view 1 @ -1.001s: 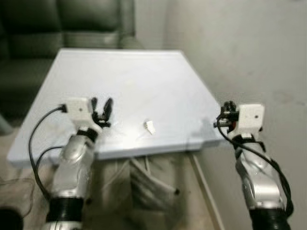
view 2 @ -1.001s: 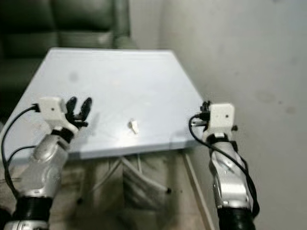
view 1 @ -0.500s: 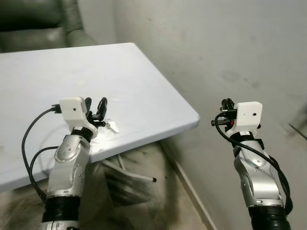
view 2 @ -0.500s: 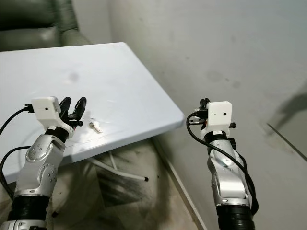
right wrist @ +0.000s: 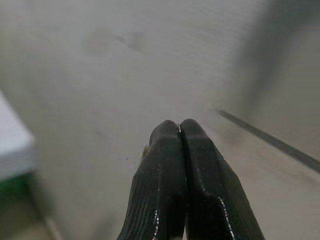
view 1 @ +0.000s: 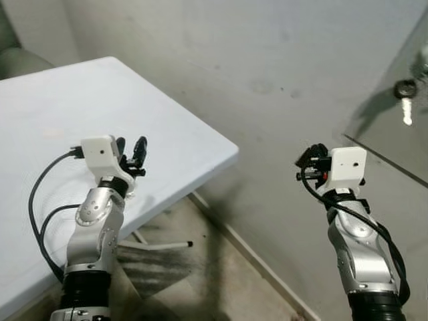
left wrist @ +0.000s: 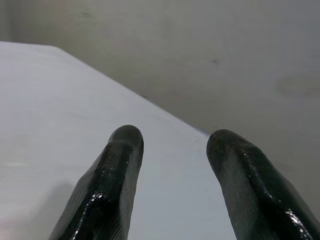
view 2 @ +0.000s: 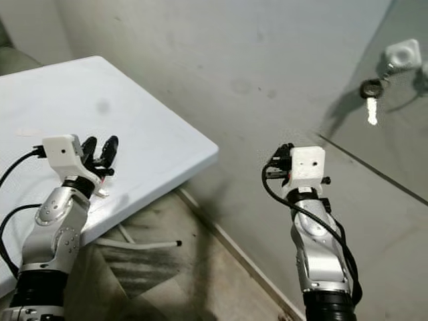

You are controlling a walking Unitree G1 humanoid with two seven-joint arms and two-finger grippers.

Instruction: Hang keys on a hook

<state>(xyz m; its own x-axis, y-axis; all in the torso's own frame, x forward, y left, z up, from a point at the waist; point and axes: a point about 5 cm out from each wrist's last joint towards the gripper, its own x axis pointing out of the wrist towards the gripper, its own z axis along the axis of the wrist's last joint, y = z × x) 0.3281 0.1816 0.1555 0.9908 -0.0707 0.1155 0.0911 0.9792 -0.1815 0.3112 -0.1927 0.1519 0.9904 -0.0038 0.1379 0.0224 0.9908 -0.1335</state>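
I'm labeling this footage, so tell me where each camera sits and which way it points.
Left eye, right eye: on the head, looking down at the white table, wall and hanging keys; both arms show.
Left wrist: along the open left pincer over that table.
Right wrist: along the shut right pincer toward the wall.

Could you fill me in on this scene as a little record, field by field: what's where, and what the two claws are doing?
Setting: white table beside a grey wall
Keys: a key hangs from a white hook on the wall, upper right
Left gripper: open, held above the table's near edge
Right gripper: shut, raised in front of the wall, below and left of the hook
Small item: a pale object lies on the table under the left gripper; too small to identify
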